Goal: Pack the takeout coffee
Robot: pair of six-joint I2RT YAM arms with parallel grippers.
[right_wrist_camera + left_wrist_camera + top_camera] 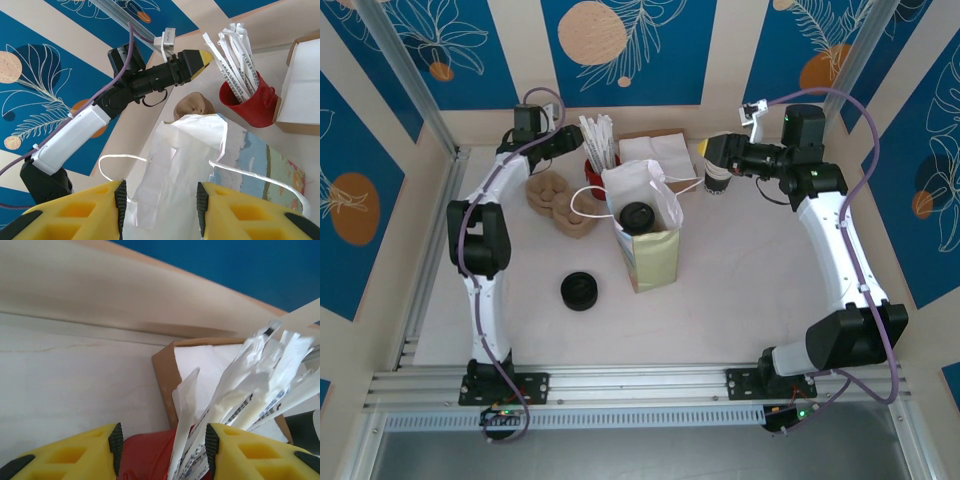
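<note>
The takeout coffee (638, 215) stands inside the open white paper bag (653, 250) at mid-table; its round black lid shows through the bag's mouth and its sides are hidden. My left gripper (580, 143) (162, 450) is at the back, open, its fingers just left of the wrapped white sticks in a red cup (145, 457). My right gripper (712, 158) (159, 205) is open and holds nothing, higher than the bag's top and pointing at the bag (190, 185) from the right.
A low stack of black lids (580, 291) lies left of the bag. A brown pulp cup carrier (556, 196) sits at the back left and a cardboard box of napkins (660, 150) behind the bag. A dark-and-white cup (718, 180) stands below my right gripper.
</note>
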